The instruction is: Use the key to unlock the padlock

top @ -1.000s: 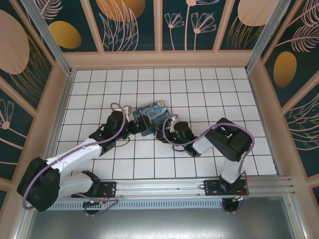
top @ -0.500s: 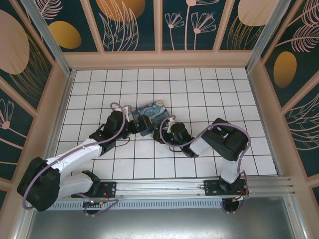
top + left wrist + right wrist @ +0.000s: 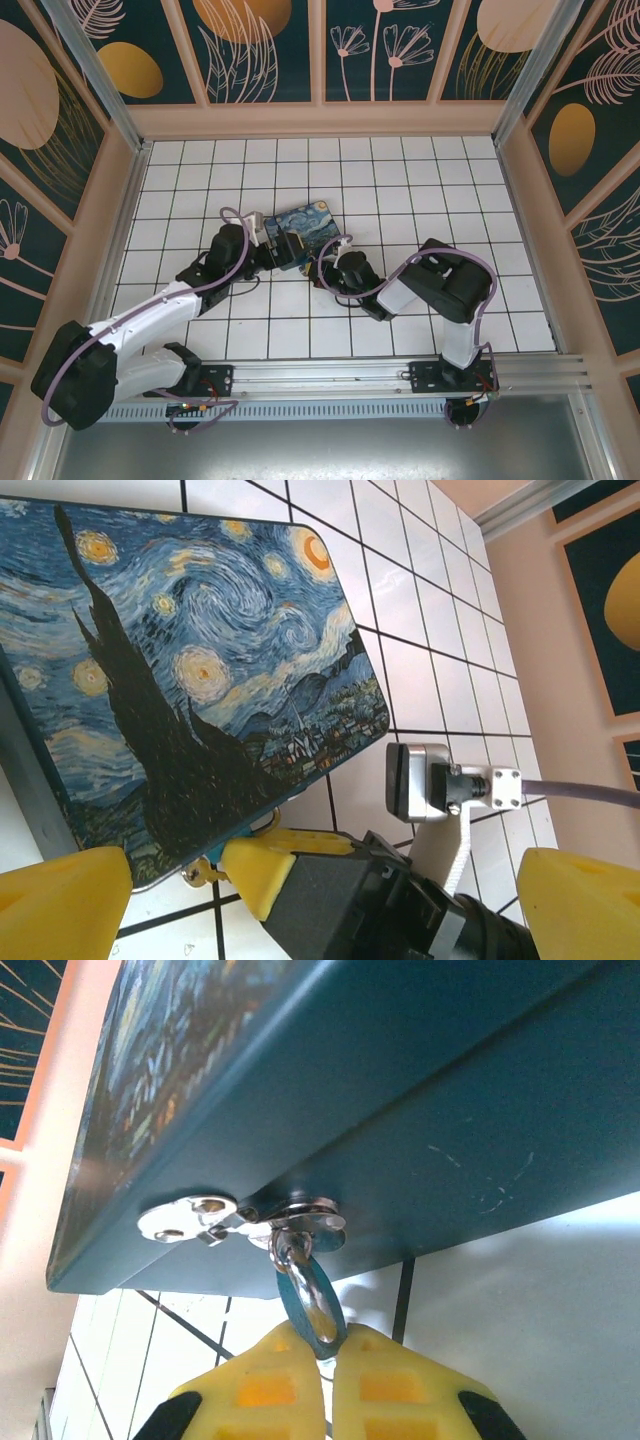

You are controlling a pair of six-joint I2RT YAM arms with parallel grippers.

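Right wrist view: right claw [image 3: 325,1360] pinched shut on the blue-headed key [image 3: 310,1305] (I take it for the key), which hangs from the padlock [image 3: 298,1228] at the hasp on the painted box [image 3: 400,1080] front, likely gripped for turning; left claw [image 3: 267,254] gapes wide beside the box, gripping nothing, probably to brace it.

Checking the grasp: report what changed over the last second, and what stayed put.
The right end effector slid left to the box's near edge and shut on the key hanging there. The left end effector stayed open beside the box; the box shifted slightly left.
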